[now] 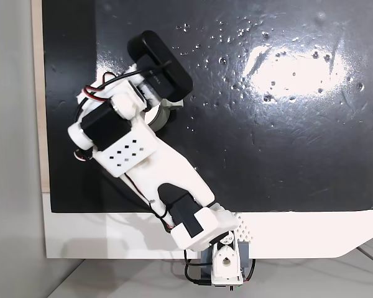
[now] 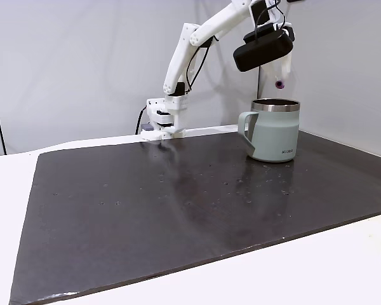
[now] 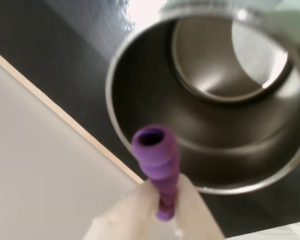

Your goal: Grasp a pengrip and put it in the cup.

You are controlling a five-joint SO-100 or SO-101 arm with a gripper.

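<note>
Fixed views show the round pale grey-green mug with shiny metal inside [image 2: 271, 132] standing near the far right corner of the dark glossy mat [image 2: 178, 197], whose wide middle and near edge lie bare apart from small white specks [image 1: 248, 37], with the white desk [image 2: 343, 260] bordering it. Wrist view shows the white two-finger gripper [image 3: 165, 200] pressed together on one end of the tiny purple ribbed pengrip tube [image 3: 157, 155], holding it roughly level. The pengrip hangs in the air above the mug's open mouth, apart from the rim.
</note>
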